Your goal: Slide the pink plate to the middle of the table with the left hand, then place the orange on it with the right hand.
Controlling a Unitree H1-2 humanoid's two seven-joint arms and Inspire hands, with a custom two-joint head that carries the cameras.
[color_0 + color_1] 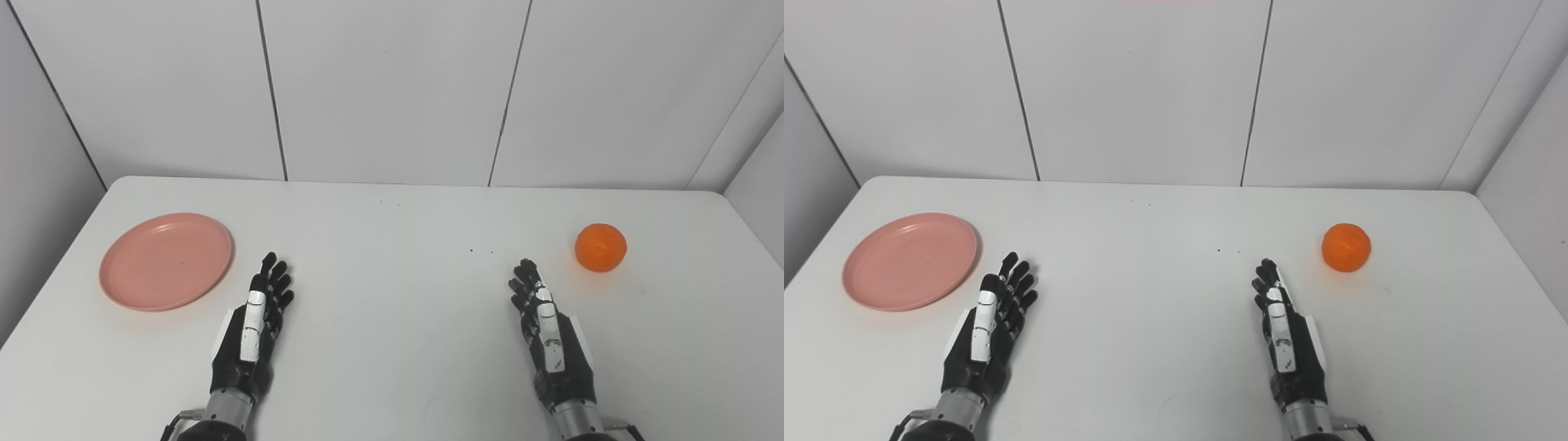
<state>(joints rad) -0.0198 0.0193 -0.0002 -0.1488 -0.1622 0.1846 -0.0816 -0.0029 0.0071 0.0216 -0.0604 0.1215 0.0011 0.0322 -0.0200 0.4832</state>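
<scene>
Nearest: left hand (254,324) and right hand (548,327), both empty, fingers stretched and spread. Further left, pink plate (166,261) on white table (392,343); further right, orange (601,247).

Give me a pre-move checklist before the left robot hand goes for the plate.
1. Left robot hand open, holding nothing: ok.
2. Right robot hand open, holding nothing: ok.
3. Pink plate flat on the table, left of the left robot hand, apart from it: ok.
4. Plate holds nothing: ok.
5. Middle of the table free for the plate: ok.
6. Orange away from the slide path, on the right: ok.
</scene>
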